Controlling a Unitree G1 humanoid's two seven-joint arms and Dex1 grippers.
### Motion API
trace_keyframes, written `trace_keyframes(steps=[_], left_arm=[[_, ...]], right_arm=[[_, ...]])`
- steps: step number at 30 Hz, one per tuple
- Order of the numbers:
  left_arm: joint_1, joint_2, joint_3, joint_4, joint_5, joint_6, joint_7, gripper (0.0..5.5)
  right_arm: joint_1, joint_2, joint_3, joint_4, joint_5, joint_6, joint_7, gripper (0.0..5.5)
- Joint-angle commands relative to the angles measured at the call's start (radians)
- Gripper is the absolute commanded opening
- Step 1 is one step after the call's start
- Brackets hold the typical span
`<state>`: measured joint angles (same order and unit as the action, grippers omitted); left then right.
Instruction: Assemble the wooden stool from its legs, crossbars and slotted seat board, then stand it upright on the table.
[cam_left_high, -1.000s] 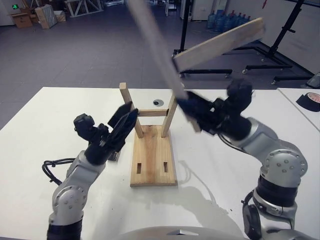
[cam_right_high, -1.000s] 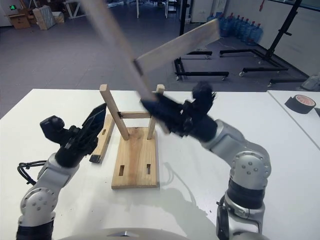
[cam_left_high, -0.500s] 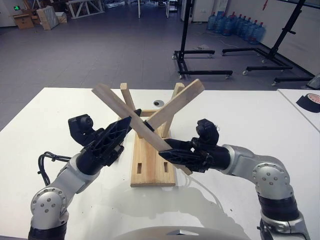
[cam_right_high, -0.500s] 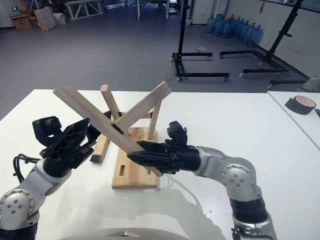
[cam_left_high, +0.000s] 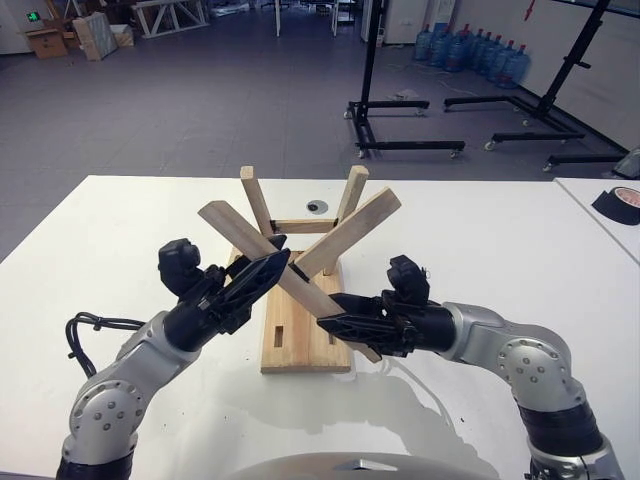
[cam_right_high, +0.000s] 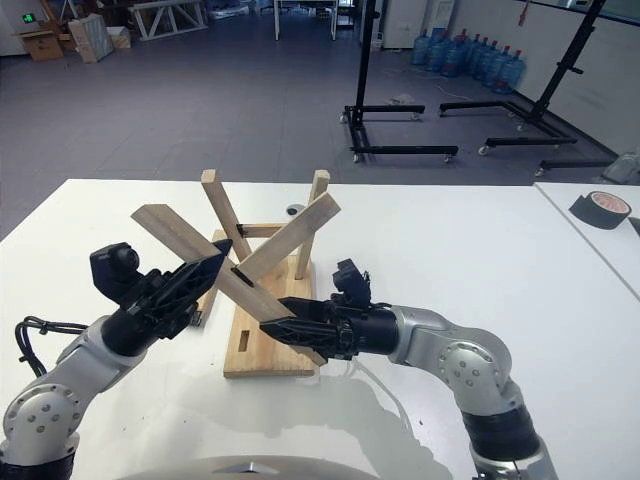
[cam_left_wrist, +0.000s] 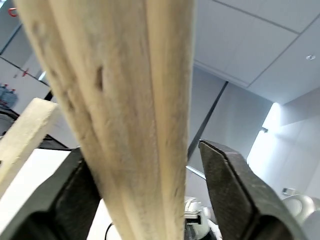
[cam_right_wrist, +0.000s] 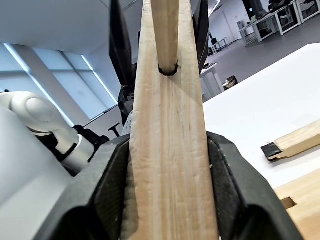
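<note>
Slotted pale wooden seat board (cam_left_high: 305, 335) lies on the white table (cam_left_high: 480, 230), two legs (cam_left_high: 255, 200) standing in its far end. Above it, the right gripper (cam_left_high: 335, 325) clamps a leg with a crossbar joined to it. The left gripper (cam_left_high: 270, 268) straddles it, loosely gapped. A black tape roll (cam_left_high: 618, 203) sits well apart.

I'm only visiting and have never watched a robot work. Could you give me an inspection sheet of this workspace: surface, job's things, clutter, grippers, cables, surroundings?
Surface: white table with a round hole near its far edge.
Job's things: seat board flat on the table; two standing legs in it, joined by a crossbar; a long leg above it, with a crossbar joined on; a loose bar lying beside the board.
Clutter: tape roll on the neighbouring table.
Grippers: right gripper shut on the long leg; left gripper open, astride wood at the joint.
Cables: black cable by the left arm.
Surroundings: wheeled black frames, water bottles, cardboard boxes.
</note>
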<state>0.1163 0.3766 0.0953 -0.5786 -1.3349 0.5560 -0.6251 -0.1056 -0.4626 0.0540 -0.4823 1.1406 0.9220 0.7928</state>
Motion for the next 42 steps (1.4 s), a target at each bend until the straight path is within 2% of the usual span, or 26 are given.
trace_keyframes(steps=[1,3,9,10,12,16,20,23,25,30,34,38,42], left_arm=[[-0.004,-0.004,-0.003,0.018,0.052,-0.017,-0.039,2.43],[-0.006,-0.009,0.003,0.021,0.047,-0.018,-0.051,2.14],[-0.002,-0.006,0.009,0.010,0.013,0.002,-0.078,2.11],[-0.004,-0.001,0.000,-0.002,0.033,0.002,-0.081,2.11],[-0.016,0.001,-0.001,-0.011,0.051,-0.003,-0.077,2.05],[-0.102,0.004,0.093,0.022,0.125,-0.080,-0.005,2.05],[-0.164,0.118,0.184,0.064,0.223,-0.106,-0.057,2.04],[-0.122,0.212,0.176,0.095,0.313,-0.102,-0.174,2.04],[-0.123,0.235,0.146,0.173,0.368,-0.102,-0.234,2.04],[-0.128,0.247,0.063,0.248,0.467,-0.103,-0.322,2.04],[-0.138,0.262,0.027,0.240,0.504,-0.094,-0.372,2.04],[-0.190,0.283,0.002,0.243,0.541,-0.089,-0.406,2.04],[-0.229,0.304,-0.004,0.264,0.549,-0.083,-0.444,2.04]], right_arm=[[0.011,-0.003,0.004,0.010,-0.030,-0.021,-0.005,2.04],[0.009,-0.006,0.008,0.024,-0.048,-0.031,0.001,2.04],[0.018,-0.013,0.019,0.048,-0.102,-0.051,0.013,2.04],[0.018,-0.015,0.020,0.052,-0.101,-0.046,0.012,2.41],[0.022,-0.023,0.016,0.049,-0.081,-0.029,0.021,2.76],[0.052,-0.057,-0.037,0.036,-0.070,-0.025,0.009,3.55],[0.104,-0.108,-0.125,0.075,-0.111,-0.062,0.009,3.57],[0.095,-0.149,-0.124,0.131,-0.199,-0.110,0.046,3.57],[0.094,-0.150,-0.119,0.161,-0.243,-0.140,0.055,3.57],[0.090,-0.135,-0.041,0.187,-0.359,-0.201,0.065,3.57],[0.009,-0.069,0.106,0.188,-0.495,-0.254,0.029,3.57],[-0.039,-0.033,0.266,0.261,-0.753,-0.441,-0.005,3.57],[-0.073,-0.030,0.347,0.360,-0.876,-0.509,0.024,3.57]])
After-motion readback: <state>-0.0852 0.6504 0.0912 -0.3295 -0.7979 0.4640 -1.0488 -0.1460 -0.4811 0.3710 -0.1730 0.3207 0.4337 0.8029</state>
